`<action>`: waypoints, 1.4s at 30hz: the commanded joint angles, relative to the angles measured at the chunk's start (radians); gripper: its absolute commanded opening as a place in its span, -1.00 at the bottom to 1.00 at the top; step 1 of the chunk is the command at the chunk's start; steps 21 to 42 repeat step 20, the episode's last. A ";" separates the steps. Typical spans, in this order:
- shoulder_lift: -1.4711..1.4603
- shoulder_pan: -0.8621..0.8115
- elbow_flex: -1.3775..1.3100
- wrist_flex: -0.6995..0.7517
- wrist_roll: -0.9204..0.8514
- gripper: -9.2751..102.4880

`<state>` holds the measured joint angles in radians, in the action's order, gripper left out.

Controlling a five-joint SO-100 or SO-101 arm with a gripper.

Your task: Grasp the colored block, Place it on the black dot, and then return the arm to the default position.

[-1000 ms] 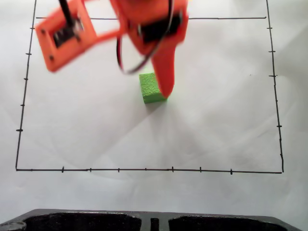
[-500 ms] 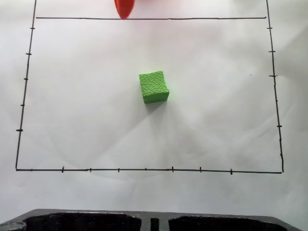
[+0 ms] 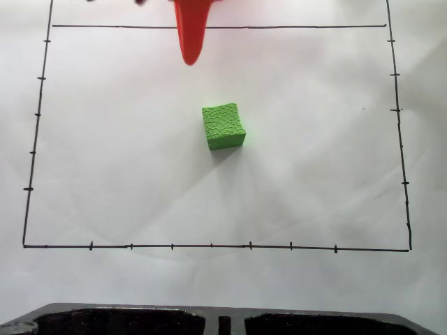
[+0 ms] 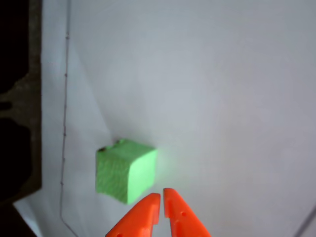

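Note:
The colored block [image 3: 223,125], a bright green crackled cube, sits alone near the middle of the white paper [image 3: 314,181]. In the fixed view one orange finger of the arm [image 3: 189,38] hangs in from the top edge, well behind the cube and slightly left of it. In the wrist view my gripper [image 4: 161,196] is nearly shut with nothing in it, its two orange fingertips slightly apart just below and right of the block [image 4: 126,170], apart from it. The black dot is hidden, save for a small dark sliver [image 4: 102,148] at the cube's upper left edge.
A thin black border line [image 3: 209,246] with tick marks frames the paper. A black moulded object [image 3: 223,321] lies along the near edge in the fixed view, and that dark object [image 4: 15,98] also fills the left side of the wrist view.
The arm, which hung over the cube with a finger at its right side, pulled back to the top edge, then its tip dipped a little lower. The cube stayed put.

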<state>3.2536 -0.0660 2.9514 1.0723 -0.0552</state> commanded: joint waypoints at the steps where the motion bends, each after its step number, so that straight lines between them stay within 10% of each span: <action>1: 0.014 -0.005 0.035 -0.046 0.015 -0.83; 42: 0.015 -0.011 0.072 -0.123 0.066 -0.82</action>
